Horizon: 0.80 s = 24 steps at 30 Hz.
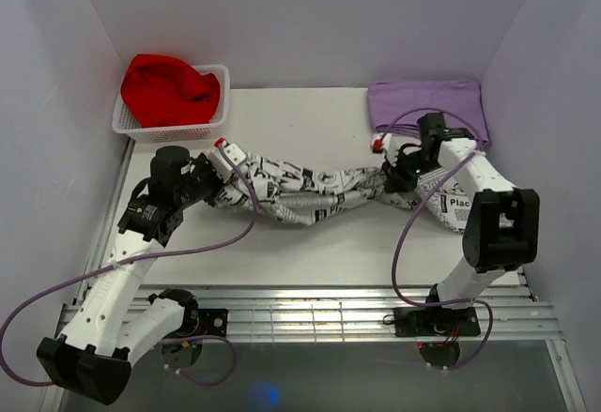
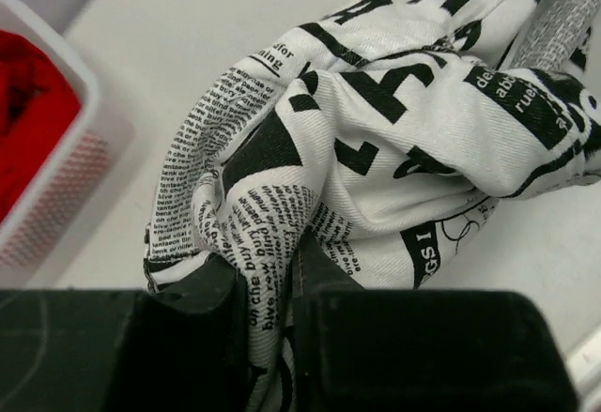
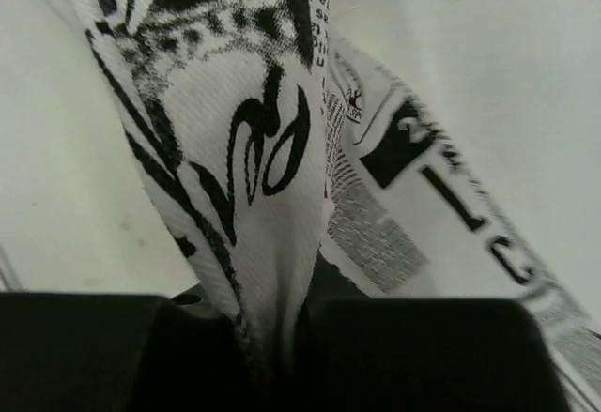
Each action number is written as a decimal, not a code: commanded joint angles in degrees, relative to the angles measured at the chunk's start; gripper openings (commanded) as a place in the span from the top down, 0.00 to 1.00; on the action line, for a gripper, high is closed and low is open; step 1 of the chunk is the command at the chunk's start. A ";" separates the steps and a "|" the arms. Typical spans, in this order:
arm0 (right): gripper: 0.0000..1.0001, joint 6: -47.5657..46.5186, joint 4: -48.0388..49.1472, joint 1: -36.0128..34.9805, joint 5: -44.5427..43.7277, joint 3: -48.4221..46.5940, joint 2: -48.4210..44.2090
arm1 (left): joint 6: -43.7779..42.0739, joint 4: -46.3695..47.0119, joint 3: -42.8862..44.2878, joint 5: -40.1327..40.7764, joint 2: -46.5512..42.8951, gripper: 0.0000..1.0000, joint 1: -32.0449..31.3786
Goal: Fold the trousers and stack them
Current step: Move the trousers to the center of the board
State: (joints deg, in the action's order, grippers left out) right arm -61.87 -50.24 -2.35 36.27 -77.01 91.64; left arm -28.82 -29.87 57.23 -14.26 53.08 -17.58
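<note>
The trousers (image 1: 310, 191), white with black newspaper print, stretch bunched across the table's middle between my two grippers. My left gripper (image 1: 212, 175) is shut on their left end; the left wrist view shows the printed cloth (image 2: 376, 121) pinched between my dark fingers (image 2: 188, 337). My right gripper (image 1: 394, 174) is shut on them partway along; the right wrist view shows a fold of cloth (image 3: 244, 149) running down into the closed jaws. More printed cloth (image 1: 455, 207) lies under the right arm.
A white basket (image 1: 143, 131) with a red cloth (image 1: 169, 88) stands at the back left. A folded lilac-purple cloth (image 1: 427, 98) lies at the back right. White walls enclose the table. A metal rail (image 1: 310, 311) runs along the near edge.
</note>
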 commanded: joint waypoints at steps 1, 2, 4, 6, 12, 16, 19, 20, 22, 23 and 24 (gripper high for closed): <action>0.81 -0.03 0.56 -6.78 -6.12 6.24 2.30 | -5.01 -11.94 -3.08 -7.08 -2.37 0.72 0.71; 0.67 0.95 1.01 -7.84 -6.91 6.35 3.19 | -6.85 -17.10 -4.57 -9.01 -2.02 0.52 0.71; 0.39 4.10 0.76 -8.55 -7.18 4.95 5.21 | -8.35 -20.56 -5.29 -9.29 -2.19 0.06 0.88; 0.26 5.17 0.06 -7.50 -7.09 2.05 4.70 | -9.76 -24.18 -3.55 -11.21 -2.98 0.02 1.50; 0.12 1.32 -7.58 -1.63 -10.33 0.90 -0.93 | -7.05 -27.26 5.33 -17.20 3.23 0.02 5.01; 0.11 -4.13 -9.53 5.50 -14.73 5.46 -4.18 | -4.59 -23.05 6.13 -14.32 12.09 0.02 10.19; 0.12 -8.18 -9.18 10.00 -17.99 9.25 -4.54 | -5.10 -24.44 9.56 -13.78 23.74 0.03 16.00; 0.12 -8.62 -8.31 11.74 -18.77 9.95 -4.45 | -6.59 -25.93 10.52 -13.95 26.35 0.03 17.48; 0.11 -9.41 -7.33 12.80 -20.09 11.97 -4.36 | -9.66 -26.47 11.06 -11.60 31.28 0.03 19.50; 0.11 -9.67 -6.63 13.42 -21.49 12.67 -4.36 | -10.55 -25.86 10.88 -10.80 31.99 0.03 20.30; 0.11 -10.02 -4.28 13.77 -22.11 14.42 -4.45 | -11.51 -25.42 10.53 -9.92 32.52 0.03 21.70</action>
State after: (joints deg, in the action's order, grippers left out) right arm -68.18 -56.62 10.57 17.91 -65.19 87.61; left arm -36.27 -53.04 67.20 -26.39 86.00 1.19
